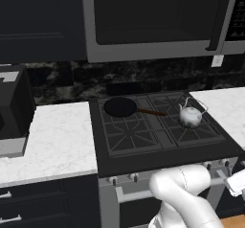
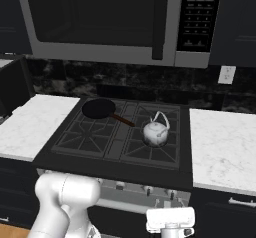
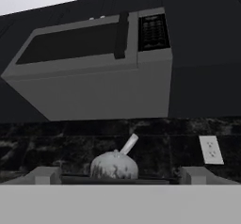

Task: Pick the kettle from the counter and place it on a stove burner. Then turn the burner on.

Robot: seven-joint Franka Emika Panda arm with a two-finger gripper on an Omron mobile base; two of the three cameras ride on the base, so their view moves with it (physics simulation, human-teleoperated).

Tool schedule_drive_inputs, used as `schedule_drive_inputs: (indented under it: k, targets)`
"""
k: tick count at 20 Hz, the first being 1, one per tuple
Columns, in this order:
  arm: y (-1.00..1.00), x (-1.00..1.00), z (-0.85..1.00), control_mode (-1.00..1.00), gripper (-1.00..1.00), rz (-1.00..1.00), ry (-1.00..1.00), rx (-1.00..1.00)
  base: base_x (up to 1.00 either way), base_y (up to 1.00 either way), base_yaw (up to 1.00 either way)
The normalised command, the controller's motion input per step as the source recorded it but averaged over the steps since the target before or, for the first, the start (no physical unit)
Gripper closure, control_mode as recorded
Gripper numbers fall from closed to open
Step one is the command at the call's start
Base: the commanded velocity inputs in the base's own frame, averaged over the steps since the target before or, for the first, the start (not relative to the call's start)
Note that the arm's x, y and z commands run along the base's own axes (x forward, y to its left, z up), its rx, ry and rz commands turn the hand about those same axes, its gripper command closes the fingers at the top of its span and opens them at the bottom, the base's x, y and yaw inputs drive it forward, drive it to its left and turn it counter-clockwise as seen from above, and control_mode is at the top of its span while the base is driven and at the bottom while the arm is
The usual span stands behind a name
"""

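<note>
Low in front of the stove we are holding our tool (image 2: 170, 226), and it is wide open. Beyond it, the kettle (image 2: 155, 132) is sitting on the stove burner (image 2: 153, 147), off the bench (image 2: 222, 147). We are judging placement done; turning the burner on remains.

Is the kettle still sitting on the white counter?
No, the kettle stands on a stove burner at the right of the black cooktop, beside the frying pan, not on the counter.
</note>
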Motion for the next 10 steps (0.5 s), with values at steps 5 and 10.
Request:
schedule_drive_inputs:
  k: [5,10]
  targets:
    - [-0.07,0.12,-0.41,-1.0,-1.0,0.0,0.04,0.0,0.0,0.0,0.0]
    - [-0.24,0.12,-0.33,-1.0,-1.0,0.0,0.03,0.0,0.0,0.0,0.0]
